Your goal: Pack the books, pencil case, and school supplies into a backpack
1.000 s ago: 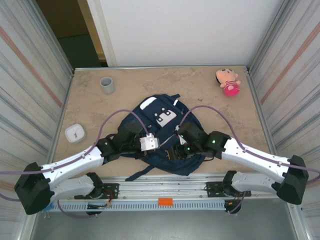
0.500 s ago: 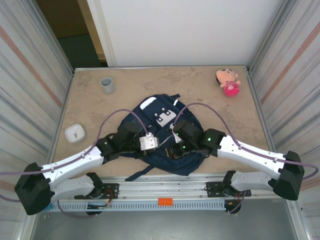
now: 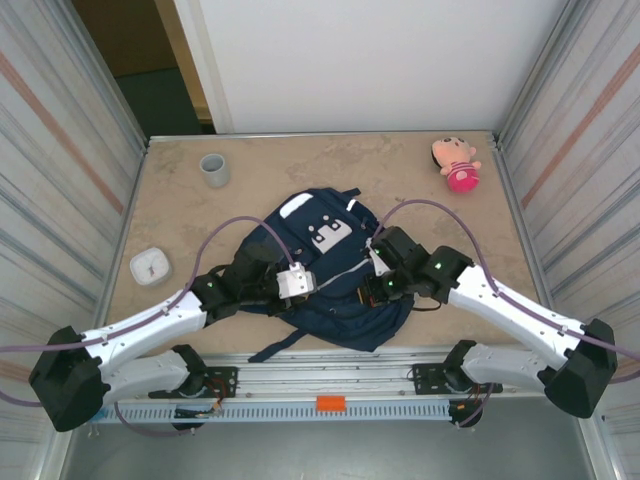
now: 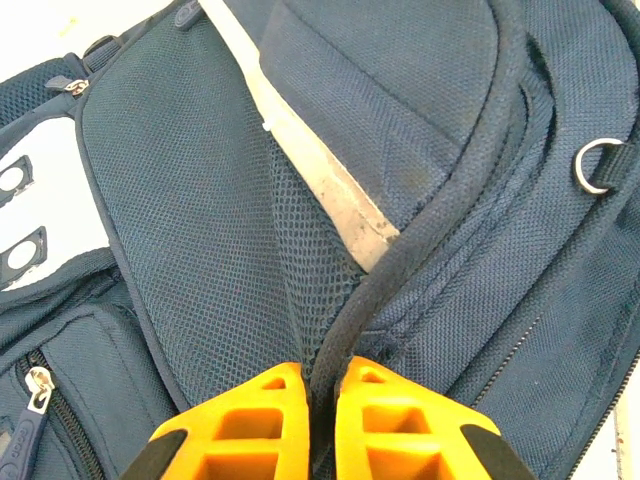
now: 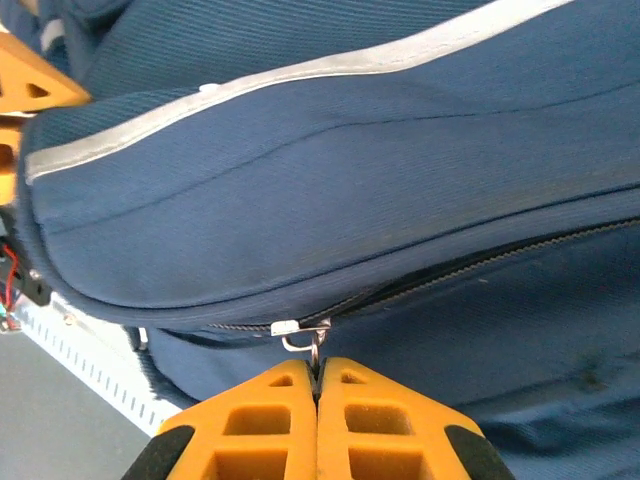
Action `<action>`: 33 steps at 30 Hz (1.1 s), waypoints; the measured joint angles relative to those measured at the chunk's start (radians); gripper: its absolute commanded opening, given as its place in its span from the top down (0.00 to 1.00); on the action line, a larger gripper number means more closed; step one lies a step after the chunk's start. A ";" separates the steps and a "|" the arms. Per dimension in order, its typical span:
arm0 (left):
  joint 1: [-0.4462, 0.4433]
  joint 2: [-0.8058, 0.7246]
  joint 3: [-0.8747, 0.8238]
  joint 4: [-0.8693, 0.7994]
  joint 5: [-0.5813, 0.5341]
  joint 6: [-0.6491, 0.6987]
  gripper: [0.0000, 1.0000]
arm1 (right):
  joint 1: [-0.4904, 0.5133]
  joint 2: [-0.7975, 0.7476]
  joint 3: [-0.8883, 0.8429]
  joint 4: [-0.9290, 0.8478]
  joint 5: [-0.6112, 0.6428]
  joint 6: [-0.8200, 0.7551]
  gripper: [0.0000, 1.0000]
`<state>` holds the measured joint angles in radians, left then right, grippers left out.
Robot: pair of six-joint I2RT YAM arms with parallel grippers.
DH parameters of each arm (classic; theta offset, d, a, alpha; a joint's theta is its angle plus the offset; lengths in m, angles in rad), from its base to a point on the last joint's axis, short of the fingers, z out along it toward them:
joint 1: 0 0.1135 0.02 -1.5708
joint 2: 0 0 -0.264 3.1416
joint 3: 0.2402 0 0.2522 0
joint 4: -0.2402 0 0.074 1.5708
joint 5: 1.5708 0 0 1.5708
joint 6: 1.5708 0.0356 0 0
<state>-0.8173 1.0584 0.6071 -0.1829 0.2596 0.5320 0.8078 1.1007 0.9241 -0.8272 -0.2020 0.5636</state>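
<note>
While your left gripper [image 4: 322,385] is clamped tight on the dark corded seam [image 4: 440,220] of the big navy-blue fabric backpack [image 3: 325,270], lying flat on the near half of the beige table [image 3: 200,210], it's prob. anchoring the fabric so the zip can run. Your right gripper [image 5: 317,375] is pinched fully closed on the small metal zip pull [image 5: 314,345] at the bag's side, i.e. set to drag the slider [image 5: 286,327]; pull along the zip line, not upward.

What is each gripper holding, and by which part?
The left gripper is shut on the backpack, pinching its dark corded edge beside the mesh. The right gripper is shut on the metal zip pull of the backpack's zip.
</note>
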 measured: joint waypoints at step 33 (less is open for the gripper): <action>-0.008 -0.113 0.055 -0.121 0.040 -0.055 0.44 | 0.161 0.143 -0.032 0.390 -0.109 0.121 1.00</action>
<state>-0.8257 0.9451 0.6617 -0.3042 0.3000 0.4770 0.9684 1.2442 0.8925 -0.4374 -0.3115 0.6849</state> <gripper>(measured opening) 0.565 0.037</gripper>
